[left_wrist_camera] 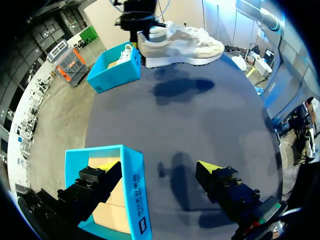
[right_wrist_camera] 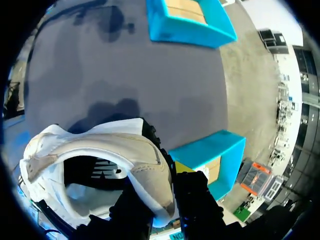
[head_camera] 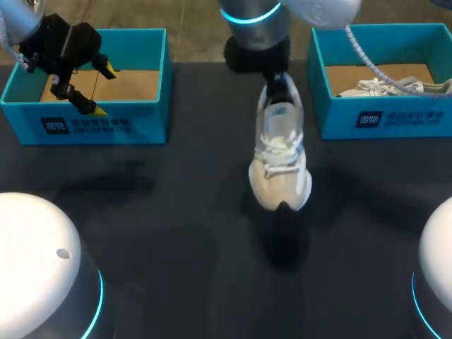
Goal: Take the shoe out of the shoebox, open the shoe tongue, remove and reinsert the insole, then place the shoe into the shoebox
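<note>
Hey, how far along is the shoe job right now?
Done: the sneaker is out of the shoebox, lifted over the table. In hand: the right claw grips its heel; the left claw is open above the left shoebox. Left: tongue, insole out and back (it looks inside), then boxing.

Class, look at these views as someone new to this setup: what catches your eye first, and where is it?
A white shoe hangs in the air over the middle of the dark table, clamped at its heel by the right gripper. Bright teal boxes stand at the far corners. The right shoebox holds a second shoe, and the open left gripper hovers at the left shoebox.
</note>
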